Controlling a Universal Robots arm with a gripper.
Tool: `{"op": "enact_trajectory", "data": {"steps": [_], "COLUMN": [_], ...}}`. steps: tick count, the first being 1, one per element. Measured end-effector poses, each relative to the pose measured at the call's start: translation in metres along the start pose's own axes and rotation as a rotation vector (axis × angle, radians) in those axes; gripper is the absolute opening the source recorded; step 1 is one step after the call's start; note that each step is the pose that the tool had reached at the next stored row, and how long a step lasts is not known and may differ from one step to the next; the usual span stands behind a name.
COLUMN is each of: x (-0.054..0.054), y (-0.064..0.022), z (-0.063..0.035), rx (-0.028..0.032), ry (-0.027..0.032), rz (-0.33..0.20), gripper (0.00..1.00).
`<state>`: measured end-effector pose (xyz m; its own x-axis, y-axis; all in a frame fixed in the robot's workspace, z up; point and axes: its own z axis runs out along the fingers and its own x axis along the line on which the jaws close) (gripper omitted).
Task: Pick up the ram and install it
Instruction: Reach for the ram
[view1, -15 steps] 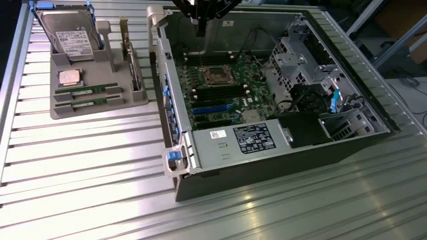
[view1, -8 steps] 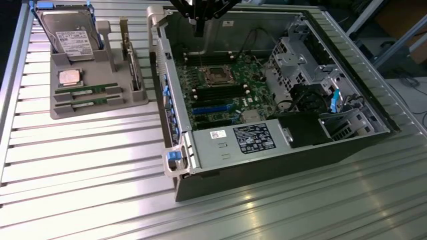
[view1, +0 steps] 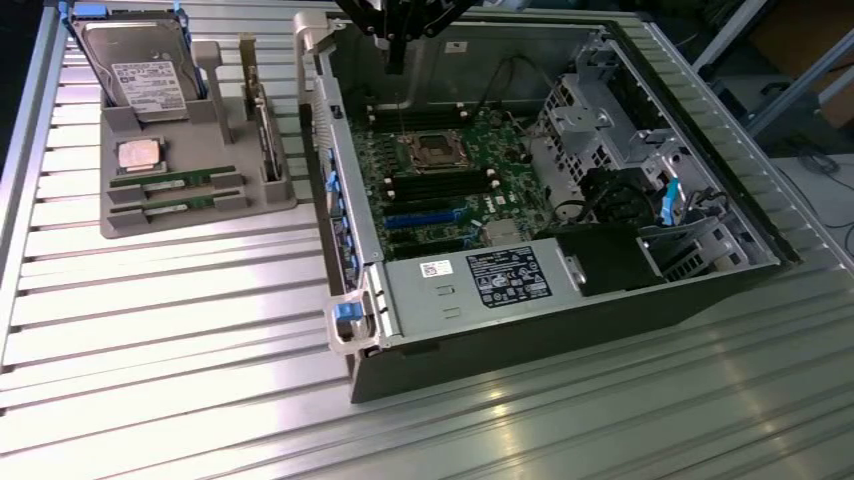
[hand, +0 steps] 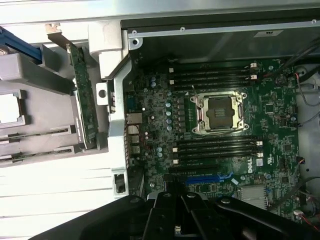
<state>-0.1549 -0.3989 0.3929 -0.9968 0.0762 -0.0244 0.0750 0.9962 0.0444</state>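
Two ram sticks (view1: 174, 180) (view1: 175, 203) lie side by side in slots at the front of the grey parts tray (view1: 267, 195), on the exterior view's left. In the wrist view the same ram sticks (hand: 36, 133) (hand: 30, 155) sit edge-on in the tray. My gripper (view1: 394, 68) hangs shut above the back of the open computer case (view1: 534, 330), over the motherboard (view1: 447, 185) and well away from the tray. Nothing is between its fingers. The black gripper (hand: 170, 192) points down at the board, near the empty ram slots (hand: 216, 148) beside the processor socket (hand: 218, 113).
The tray also holds a hard drive (view1: 140, 75), a square silver processor (view1: 139, 153) and an upright green expansion card (view1: 271, 130). The case's raised metal side wall (view1: 324, 150) stands between tray and motherboard. A power supply (view1: 487, 280) and drive cages (view1: 601, 120) crowd the case.
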Motion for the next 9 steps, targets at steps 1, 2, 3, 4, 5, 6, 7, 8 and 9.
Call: {"op": "enact_trajectory", "data": {"steps": [1,2,3,4,5,6,7,8,9], "x": [0.0002,0.0006,0.0012,0.0013,0.0015,0.0018,0.0019,0.0021,0.0024], "y": [0.0,0.0,-0.0001,-0.0001,-0.0001,-0.0001,-0.0001,-0.0002,-0.0002], "z": [0.0,0.0001,0.0002,0.0002,0.0002,0.0002,0.0002,0.0002,0.0002], "rx": [0.0,0.0,0.0,0.0,0.0,0.0,0.0,0.0001,0.0], "ry": [-0.0001,0.0,-0.0001,0.0,-0.0001,0.0,0.0,0.0,0.0], "rz": [0.0,0.0,0.0,0.0,0.0,0.0,0.0,0.0,0.0], "gripper": [0.11,0.11,0.11,0.11,0.11,0.11,0.11,0.11,0.11]}}
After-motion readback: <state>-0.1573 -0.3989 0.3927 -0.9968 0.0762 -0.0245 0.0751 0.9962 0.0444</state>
